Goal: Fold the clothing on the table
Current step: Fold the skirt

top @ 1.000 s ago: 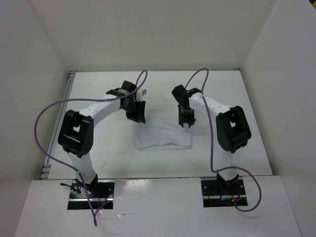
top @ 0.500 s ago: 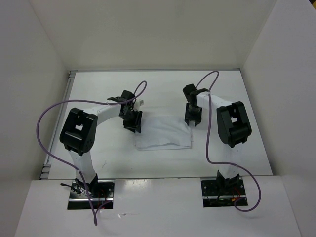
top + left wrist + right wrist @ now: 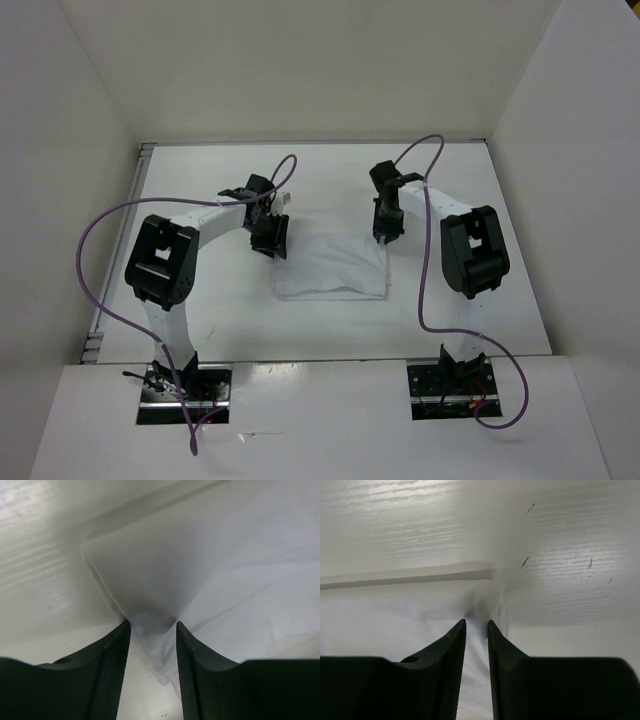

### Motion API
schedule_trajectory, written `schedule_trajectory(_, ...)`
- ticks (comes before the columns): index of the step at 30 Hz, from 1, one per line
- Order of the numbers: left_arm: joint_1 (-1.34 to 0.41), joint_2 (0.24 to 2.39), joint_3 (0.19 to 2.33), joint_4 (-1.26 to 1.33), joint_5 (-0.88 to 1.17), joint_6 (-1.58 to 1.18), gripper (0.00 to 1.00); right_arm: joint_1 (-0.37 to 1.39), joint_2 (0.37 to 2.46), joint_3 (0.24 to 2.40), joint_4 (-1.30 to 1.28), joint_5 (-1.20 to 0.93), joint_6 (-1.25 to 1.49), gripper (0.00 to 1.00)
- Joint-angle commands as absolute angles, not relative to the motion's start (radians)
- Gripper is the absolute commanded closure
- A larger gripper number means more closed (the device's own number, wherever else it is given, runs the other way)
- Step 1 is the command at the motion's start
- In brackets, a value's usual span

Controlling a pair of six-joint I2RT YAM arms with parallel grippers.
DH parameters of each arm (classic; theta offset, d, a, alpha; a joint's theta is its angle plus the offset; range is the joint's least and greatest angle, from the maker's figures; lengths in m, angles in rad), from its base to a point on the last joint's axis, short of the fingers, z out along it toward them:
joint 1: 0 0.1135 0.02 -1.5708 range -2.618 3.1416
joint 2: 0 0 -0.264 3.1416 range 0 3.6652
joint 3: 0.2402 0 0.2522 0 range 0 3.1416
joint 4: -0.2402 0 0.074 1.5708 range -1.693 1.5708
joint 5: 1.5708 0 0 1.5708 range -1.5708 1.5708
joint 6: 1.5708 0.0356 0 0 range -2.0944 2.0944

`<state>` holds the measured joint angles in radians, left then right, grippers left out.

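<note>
The clothing lay spread flat on the table, with bare surface showing all round it. At its far left corner the left claw stood with jaws apart. It straddled the edge with a bunched ridge of fabric between them, not visibly clamped. At its far right corner the right claw had its jaws nearly together about a pucker of fabric; whether they had bitten I could not tell.

The main risk looked to be an uneven hold. If one claw had the fabric and the other did not, a lift would likely carry one far corner toward the clothing's near edge and leave the other behind, giving a skewed fold. Fabric this thin could also slip out of a shallow pinch. A claw pressed down hard at the clothing's edge might scrape the glossy table.
</note>
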<state>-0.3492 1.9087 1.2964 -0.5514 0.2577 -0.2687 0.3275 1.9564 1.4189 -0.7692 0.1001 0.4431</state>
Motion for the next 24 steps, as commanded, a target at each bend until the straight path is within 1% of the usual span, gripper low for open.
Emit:
schedule_trajectory(1,-0.324,1.914,1.359,-0.535,0.238,-0.287,0.51,0.334,1.947,1.485,-0.746,0.135,0.43,0.73)
schedule_trajectory(4,-0.314,1.914,1.388,-0.535,0.238,-0.287,0.51,0.325,1.947,1.494,-0.746,0.135,0.43,0.78)
schedule_trajectory(5,-0.314,1.924,1.402,-0.535,0.238,-0.287,0.51,0.325,1.956,1.503,-0.746,0.135,0.43,0.78)
schedule_trajectory(6,-0.304,1.924,1.413,-0.535,0.238,-0.287,0.51,0.325,1.956,1.503,-0.746,0.135,0.43,0.81)
schedule_trajectory(10,-0.295,1.934,1.413,-0.525,0.238,-0.287,0.51,0.316,1.956,1.493,-0.736,0.135,0.42,0.84)
schedule_trajectory(13,-0.295,1.944,1.413,-0.514,0.238,-0.296,0.51,0.307,1.965,1.482,-0.726,0.135,0.42,0.89)
schedule_trajectory(20,-0.285,1.976,1.402,-0.505,0.218,-0.307,0.51,0.298,1.965,1.482,-0.726,0.126,0.411,0.92)
schedule_trajectory(23,-0.285,1.985,1.391,-0.505,0.198,-0.307,0.61,0.298,1.965,1.482,-0.716,0.117,0.402,0.92)
schedule_trajectory(24,-0.285,1.994,1.391,-0.505,0.198,-0.307,0.67,0.298,1.965,1.482,-0.716,0.117,0.402,0.93)
